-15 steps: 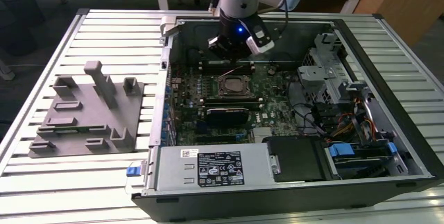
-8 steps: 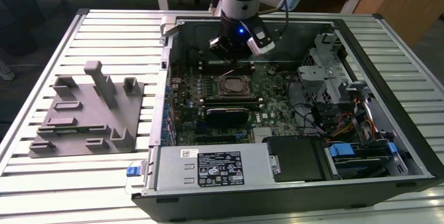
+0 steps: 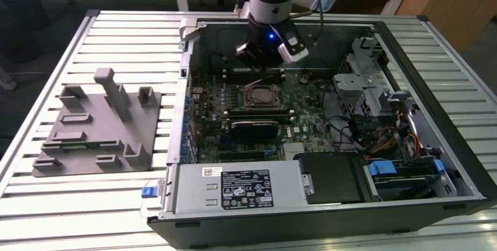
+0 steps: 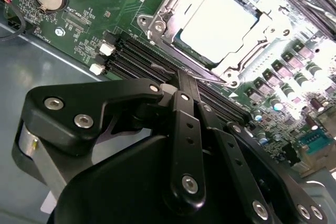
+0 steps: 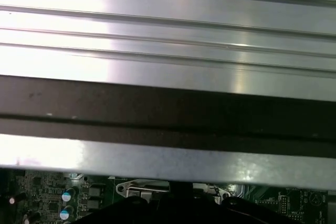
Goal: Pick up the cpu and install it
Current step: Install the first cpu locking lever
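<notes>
The open case (image 3: 435,59) lies on a slatted table (image 3: 124,41), with the board (image 3: 306,120) inside it. The gripper (image 3: 268,53) hovers over the board's far edge — clenched, with nothing in it. The cpu (image 4: 218,22) — flat, square, pale silvery top — sits in the metal-framed socket (image 4: 157,24).

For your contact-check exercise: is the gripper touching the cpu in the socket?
Apart. In the second wrist view the gripper hangs short of the cpu, with memory slots showing between them.
</notes>
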Action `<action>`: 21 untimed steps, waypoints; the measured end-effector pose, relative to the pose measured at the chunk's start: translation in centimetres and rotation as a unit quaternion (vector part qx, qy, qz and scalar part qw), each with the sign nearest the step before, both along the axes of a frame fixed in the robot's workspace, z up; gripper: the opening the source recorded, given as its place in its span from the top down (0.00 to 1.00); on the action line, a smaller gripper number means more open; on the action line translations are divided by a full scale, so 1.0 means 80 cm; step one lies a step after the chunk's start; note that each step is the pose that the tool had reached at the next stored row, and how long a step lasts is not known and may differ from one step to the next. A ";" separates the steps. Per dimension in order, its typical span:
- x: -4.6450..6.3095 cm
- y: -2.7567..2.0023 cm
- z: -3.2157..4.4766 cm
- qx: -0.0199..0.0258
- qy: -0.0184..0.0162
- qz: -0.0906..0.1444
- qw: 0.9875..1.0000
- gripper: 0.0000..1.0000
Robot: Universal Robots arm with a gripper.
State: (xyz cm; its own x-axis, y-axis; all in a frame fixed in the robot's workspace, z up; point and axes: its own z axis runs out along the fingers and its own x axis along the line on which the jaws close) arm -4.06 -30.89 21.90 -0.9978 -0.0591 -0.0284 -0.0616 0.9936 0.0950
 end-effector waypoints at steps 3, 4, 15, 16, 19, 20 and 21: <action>0.003 0.0003 -0.0027 0.000 0.000 0.000 1.000 0.89; 0.005 0.0004 -0.0037 0.000 0.000 0.000 1.000 0.89; 0.011 0.0005 -0.0163 0.000 0.000 0.000 1.000 0.89; 0.012 0.0005 -0.0174 0.000 0.000 0.000 1.000 0.89; 0.013 0.0004 -0.0206 0.000 0.000 0.000 1.000 0.89; 0.013 0.0005 -0.0217 0.000 0.000 0.000 1.000 0.89; 0.013 0.0005 -0.0226 0.000 0.000 0.000 1.000 0.89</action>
State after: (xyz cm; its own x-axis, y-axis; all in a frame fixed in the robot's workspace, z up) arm -2.99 -30.86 20.09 -0.9979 -0.0592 -0.0276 -0.0615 0.9936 0.0951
